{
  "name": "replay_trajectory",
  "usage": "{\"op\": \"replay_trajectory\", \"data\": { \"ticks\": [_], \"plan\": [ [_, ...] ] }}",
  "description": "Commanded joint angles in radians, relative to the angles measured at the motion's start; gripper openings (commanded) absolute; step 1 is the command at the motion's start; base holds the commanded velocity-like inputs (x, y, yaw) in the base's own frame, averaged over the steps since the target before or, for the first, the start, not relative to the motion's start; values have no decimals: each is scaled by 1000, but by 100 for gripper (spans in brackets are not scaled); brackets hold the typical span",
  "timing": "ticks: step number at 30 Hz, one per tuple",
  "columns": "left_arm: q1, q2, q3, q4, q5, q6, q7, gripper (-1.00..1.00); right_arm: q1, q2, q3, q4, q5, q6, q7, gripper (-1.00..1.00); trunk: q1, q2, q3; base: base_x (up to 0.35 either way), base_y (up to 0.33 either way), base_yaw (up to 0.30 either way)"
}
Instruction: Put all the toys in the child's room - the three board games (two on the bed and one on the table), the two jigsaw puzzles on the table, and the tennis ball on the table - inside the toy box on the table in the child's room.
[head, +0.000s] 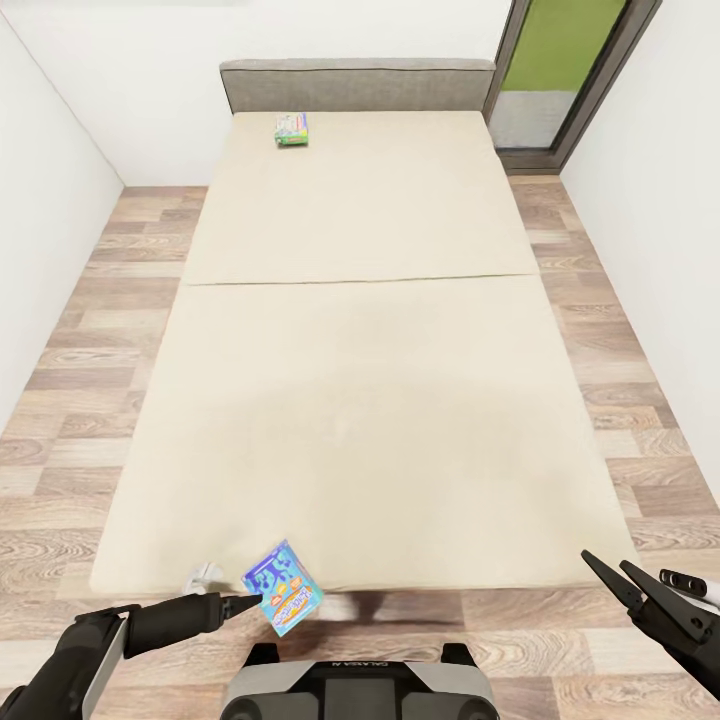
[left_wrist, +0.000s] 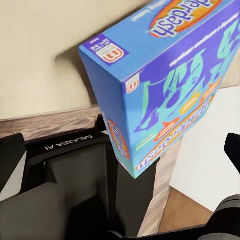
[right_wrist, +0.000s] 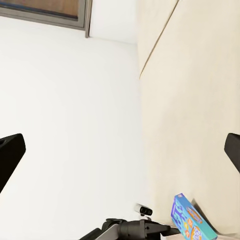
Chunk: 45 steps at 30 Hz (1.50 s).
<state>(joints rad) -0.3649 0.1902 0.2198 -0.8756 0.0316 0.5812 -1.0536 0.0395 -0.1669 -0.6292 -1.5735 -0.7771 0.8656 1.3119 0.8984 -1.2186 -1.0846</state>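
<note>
Close to the blue board game (head: 283, 588), the left gripper (head: 240, 604) has its dark fingers wide open and is not holding the box, which rests jutting out over the near edge of the bed (head: 370, 330) and just above the robot's own base (head: 360, 690). In the left wrist view the box (left_wrist: 170, 85) looms close, its lid printed with purple-on-orange lettering that ends in "erdash" and a small red-and-white logo at one corner; the base below it carries the words "GALAXEA AI" (left_wrist: 67, 143). The right gripper (head: 628, 583) hangs off the bed's right side over the wood floor (head: 620, 640), its two pointed fingers spread apart and touching nothing. The right wrist view catches the blue box (right_wrist: 191, 220) far off beside the left arm. A second board game (head: 291, 129), green and white, lies flat at the far end of the bed near the grey headboard (head: 356, 86), well apart from both grippers.
</note>
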Motion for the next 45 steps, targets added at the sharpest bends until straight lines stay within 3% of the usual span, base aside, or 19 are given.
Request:
{"op": "replay_trajectory", "data": {
  "ticks": [1, 45],
  "plan": [
    [0, 0, 1, 0, 4, 9, -2, 100, 0, 0, 0, 0, -5, 7, -1, 100, 0, 0, 0, 2, -1, 0],
    [0, -1, 1, 1, 6, 2, -2, 100, 0, 0, 0, 0, -5, 7, -2, 100, 0, 0, 0, -19, -11, 0]
  ]
}}
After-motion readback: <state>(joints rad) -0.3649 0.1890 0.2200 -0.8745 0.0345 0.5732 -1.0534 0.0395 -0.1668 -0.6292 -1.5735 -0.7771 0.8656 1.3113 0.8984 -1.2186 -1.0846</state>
